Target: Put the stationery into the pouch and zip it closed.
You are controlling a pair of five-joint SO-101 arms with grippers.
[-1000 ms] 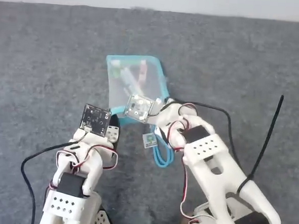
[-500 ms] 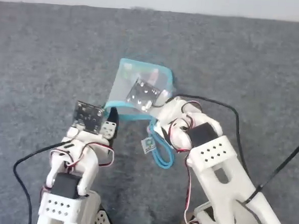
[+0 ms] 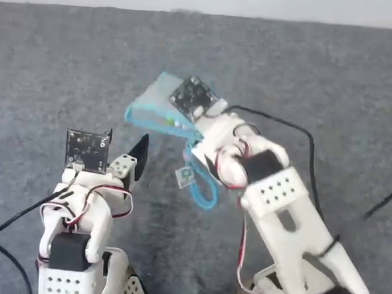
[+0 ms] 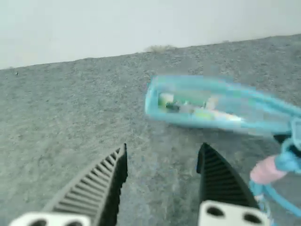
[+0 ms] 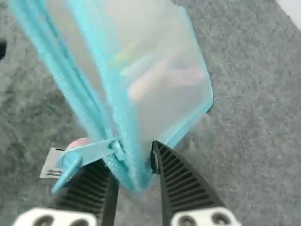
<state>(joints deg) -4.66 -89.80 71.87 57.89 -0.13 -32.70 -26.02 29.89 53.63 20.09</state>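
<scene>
Start at the left: your left gripper (image 4: pixel 163 150) sits low and to the left of the pouch (image 3: pixel 155 104), apart from it, with its fingers spread and nothing between them. The pouch is lifted clear of the grey table cover (image 3: pixel 333 75) and hangs tilted. The stationery (image 4: pixel 188 103) shows through its clear wall, so loading looks done and zipping is the step in hand.

On the pouch's right end, your right gripper (image 5: pixel 134 162) is clenched on the zipper edge, with the zipper pull (image 5: pixel 89 151) just beside its fingers. I cannot tell how far along the zip is.

To do this well, bring the left gripper up to the pouch's free left end and pinch the seam there, not the soft wall. That should stretch the zipper line straight. Then draw the pull along the line while one end is anchored. Pull in line with the teeth, since a sideways tug could jam the slider or twist the pouch. Watch the strap (image 3: pixel 203 191) below the pouch, as it could snag.

Counted: one pouch, one pull, one strap, one small tag (image 3: pixel 183 178) and two grippers. There are several pieces of stationery, but they are too blurred to number.
</scene>
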